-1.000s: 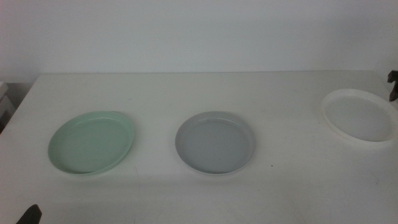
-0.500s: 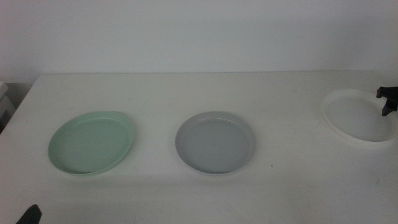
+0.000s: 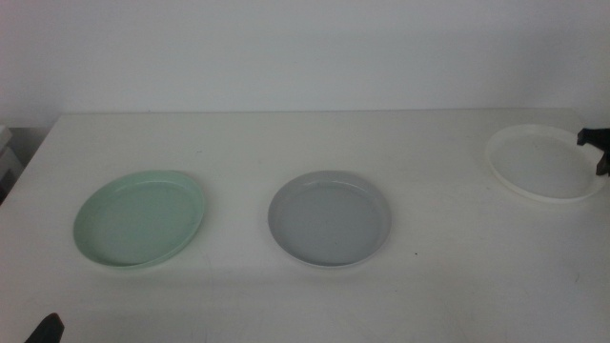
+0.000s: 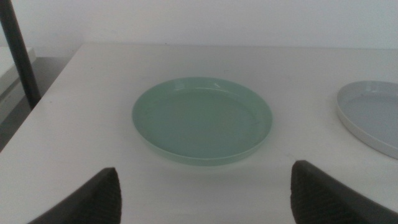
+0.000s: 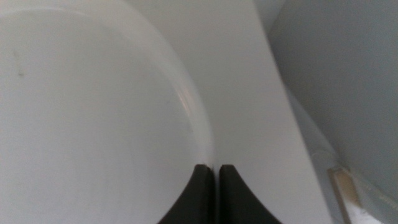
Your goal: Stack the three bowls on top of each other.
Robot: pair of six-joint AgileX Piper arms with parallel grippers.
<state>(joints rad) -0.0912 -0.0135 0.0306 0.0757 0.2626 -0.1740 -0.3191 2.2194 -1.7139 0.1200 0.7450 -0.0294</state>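
Three bowls sit in a row on the white table (image 3: 286, 133). The mint green bowl (image 3: 140, 217) is at the left and the grey bowl (image 3: 330, 217) in the middle. At the right edge is the white bowl (image 3: 538, 162), with my right gripper (image 3: 599, 151) at its right rim. In the right wrist view the right gripper (image 5: 216, 171) is shut on the white bowl's (image 5: 93, 112) rim. My left gripper (image 3: 46, 327) waits at the near left corner. In its wrist view the left gripper (image 4: 204, 171) is open, facing the green bowl (image 4: 202, 118), with the grey bowl (image 4: 373, 115) beside it.
A pale wall rises behind the table's far edge. A dark upright post (image 4: 18, 53) stands off the table's left side. The table's right edge (image 5: 273, 106) runs close beside the white bowl.
The right gripper came in over the white bowl's right rim and closed on it. The white bowl has shifted a little to the left and away; the other two bowls have not moved.
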